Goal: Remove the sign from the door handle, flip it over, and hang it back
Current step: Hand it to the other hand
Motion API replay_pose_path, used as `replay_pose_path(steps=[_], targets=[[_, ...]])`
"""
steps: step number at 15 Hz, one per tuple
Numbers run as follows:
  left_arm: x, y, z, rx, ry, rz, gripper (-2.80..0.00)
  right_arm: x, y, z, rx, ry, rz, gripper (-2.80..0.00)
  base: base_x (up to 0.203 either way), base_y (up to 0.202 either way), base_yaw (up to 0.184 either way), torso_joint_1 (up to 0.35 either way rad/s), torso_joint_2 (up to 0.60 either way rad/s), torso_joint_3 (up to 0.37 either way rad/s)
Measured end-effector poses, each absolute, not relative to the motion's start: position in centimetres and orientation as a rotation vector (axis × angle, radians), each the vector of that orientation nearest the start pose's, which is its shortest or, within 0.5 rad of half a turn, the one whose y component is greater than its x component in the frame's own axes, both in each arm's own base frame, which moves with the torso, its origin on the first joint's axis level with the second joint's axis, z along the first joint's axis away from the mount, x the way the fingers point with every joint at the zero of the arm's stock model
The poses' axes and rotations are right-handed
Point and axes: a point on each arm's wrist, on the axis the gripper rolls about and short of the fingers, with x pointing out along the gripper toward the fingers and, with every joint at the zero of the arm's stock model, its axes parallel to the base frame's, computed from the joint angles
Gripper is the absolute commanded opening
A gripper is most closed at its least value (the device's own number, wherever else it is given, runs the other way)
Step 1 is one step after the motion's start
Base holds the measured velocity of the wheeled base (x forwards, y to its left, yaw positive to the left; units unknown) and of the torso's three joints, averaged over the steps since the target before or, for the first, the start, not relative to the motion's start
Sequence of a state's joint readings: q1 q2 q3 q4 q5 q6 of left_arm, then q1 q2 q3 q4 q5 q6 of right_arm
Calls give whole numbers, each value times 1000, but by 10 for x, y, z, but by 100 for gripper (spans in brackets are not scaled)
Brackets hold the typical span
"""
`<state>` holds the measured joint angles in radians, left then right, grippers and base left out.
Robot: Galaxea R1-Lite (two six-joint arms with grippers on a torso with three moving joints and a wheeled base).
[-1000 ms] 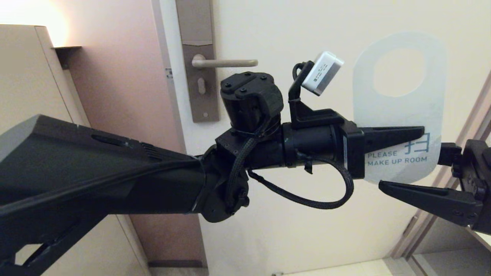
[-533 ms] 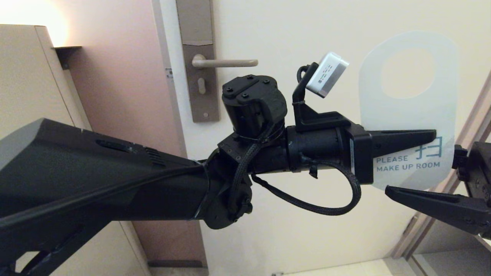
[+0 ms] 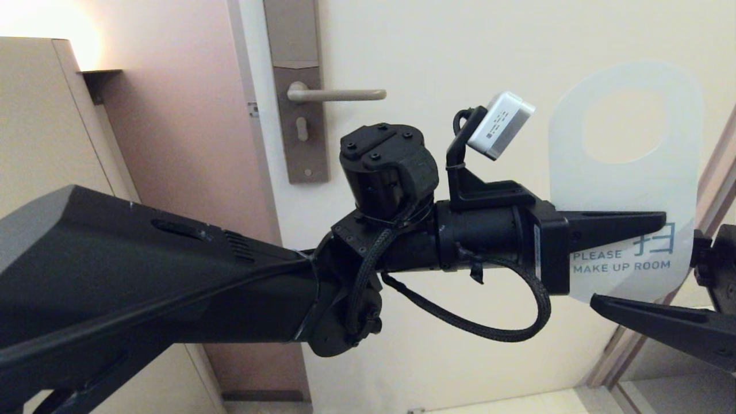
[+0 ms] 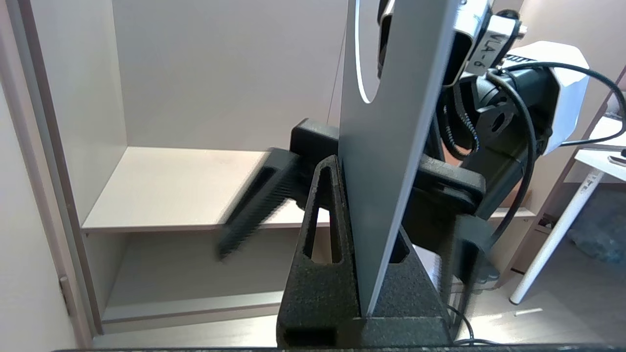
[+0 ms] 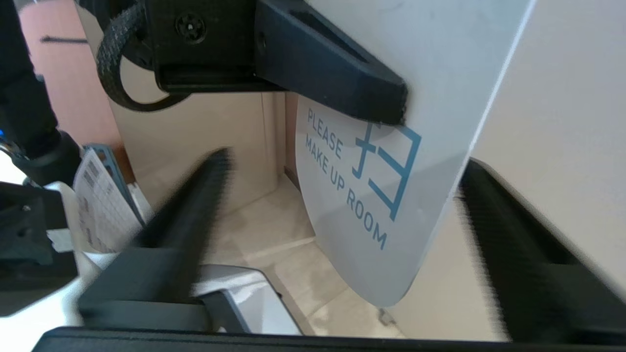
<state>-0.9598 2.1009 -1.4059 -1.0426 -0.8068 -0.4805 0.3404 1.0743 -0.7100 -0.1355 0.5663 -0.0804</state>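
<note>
The sign (image 3: 627,190) shows its white "PLEASE MAKE UP ROOM" face, off the door handle (image 3: 339,95) and well to its right. My left gripper (image 3: 658,219) is shut on the sign's lower part and holds it upright in front of the door, one finger on each face (image 4: 364,190). My right gripper (image 3: 638,287) is open at the sign's lower right end. In the right wrist view the gripper (image 5: 342,166) has its fingers on either side of the sign's bottom end (image 5: 391,220), apart from it. The blue face is hidden.
The handle's tall metal plate (image 3: 299,149) with a keyhole is on the cream door. A beige cabinet (image 3: 34,115) stands at the left. The door frame (image 3: 713,190) runs behind the sign. Open shelves (image 4: 186,186) and a white table leg (image 4: 552,254) show in the left wrist view.
My left gripper has carried the sign to the right and a little down. My right gripper has shifted right and down, still open round the sign's lower end.
</note>
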Motion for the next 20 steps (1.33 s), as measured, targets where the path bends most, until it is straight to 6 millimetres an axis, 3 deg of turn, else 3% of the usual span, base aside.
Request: replay_pose_path(steps=[15, 16, 20], targets=[[230, -356, 235, -375, 47, -1804, -280, 131, 59, 247, -51, 206, 909, -280, 0, 0, 0, 0, 0, 0], [230, -356, 235, -375, 46, -1803, 0, 131, 59, 247, -51, 206, 908, -280, 0, 0, 0, 0, 0, 0], [229, -356, 234, -381, 59, -1804, 0, 132, 59, 247, -53, 206, 907, -280, 0, 0, 0, 0, 0, 0]])
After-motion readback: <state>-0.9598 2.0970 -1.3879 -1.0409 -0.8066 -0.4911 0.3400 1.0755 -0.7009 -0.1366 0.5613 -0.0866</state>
